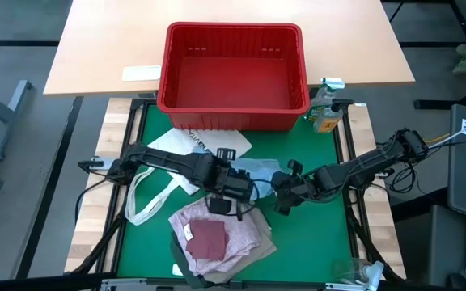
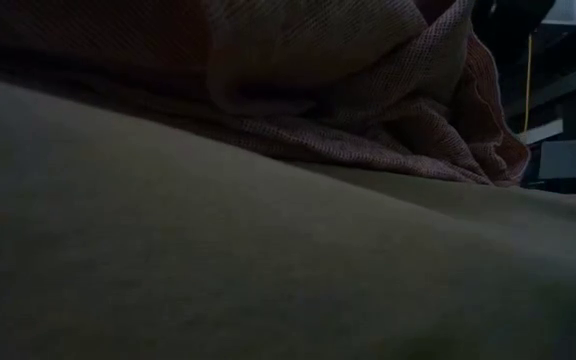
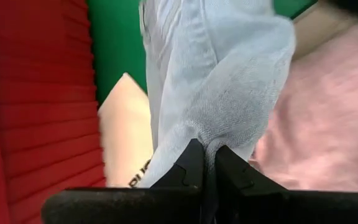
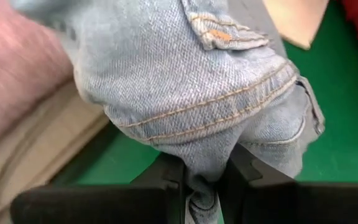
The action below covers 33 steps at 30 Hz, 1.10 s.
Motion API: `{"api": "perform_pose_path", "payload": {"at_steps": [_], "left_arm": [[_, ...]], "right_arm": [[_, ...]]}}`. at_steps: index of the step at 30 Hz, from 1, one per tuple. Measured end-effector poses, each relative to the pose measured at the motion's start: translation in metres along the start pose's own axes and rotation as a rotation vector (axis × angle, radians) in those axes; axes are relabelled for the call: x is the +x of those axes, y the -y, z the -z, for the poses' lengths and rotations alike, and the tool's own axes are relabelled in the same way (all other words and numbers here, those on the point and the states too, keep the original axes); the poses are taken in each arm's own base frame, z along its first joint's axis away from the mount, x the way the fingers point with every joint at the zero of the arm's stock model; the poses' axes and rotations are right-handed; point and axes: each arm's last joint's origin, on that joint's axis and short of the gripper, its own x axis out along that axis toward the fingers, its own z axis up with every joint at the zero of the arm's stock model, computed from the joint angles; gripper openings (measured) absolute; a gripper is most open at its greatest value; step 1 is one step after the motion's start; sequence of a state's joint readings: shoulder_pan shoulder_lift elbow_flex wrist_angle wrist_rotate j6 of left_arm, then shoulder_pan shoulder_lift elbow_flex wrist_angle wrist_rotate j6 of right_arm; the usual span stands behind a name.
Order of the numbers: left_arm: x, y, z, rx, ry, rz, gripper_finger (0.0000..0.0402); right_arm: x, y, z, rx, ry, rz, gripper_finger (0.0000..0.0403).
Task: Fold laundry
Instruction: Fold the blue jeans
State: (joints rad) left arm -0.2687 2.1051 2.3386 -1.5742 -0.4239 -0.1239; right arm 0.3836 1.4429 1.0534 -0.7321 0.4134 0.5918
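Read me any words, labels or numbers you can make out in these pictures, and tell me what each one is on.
White tote bag: black lettering, too small to read from above.
The same bag in the left wrist view: only part of some black letters shows beside the claw, not enough to read.
Bottle beside the red basket: its label is too small to read.
White card on the wooden table: no readable text.
Jeans: no readable label.
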Motion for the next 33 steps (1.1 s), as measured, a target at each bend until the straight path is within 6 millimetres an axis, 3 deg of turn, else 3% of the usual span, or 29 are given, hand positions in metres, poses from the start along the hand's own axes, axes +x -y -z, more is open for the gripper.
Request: {"api": "perform_pose_path", "payload": {"at_steps": [6,17,26,33], "left_arm": [[-0.035,0.012,0.014,-0.069,0.071,0.067,0.0003],[-0.043,0.047,0.046,-0.041,0.007,0.121,0.0003],[-0.078,0.023,0.089,-0.172,0.078,0.079,0.0003],[-0.077,0.024,0.109,-0.167,0.032,0.115,0.0003]], "right_arm": [[0.002,-0.001,-0.015,-0.005,0.109,-0.052,0.0052],[0.003,0.002,-0.046,-0.048,0.325,-0.160,0.0050],[0.001,-0.003,-0.056,-0.003,0.430,-0.198,0.0050],[0.020,0.000,-0.068,0.006,0.471,-0.215,0.0049]]}}
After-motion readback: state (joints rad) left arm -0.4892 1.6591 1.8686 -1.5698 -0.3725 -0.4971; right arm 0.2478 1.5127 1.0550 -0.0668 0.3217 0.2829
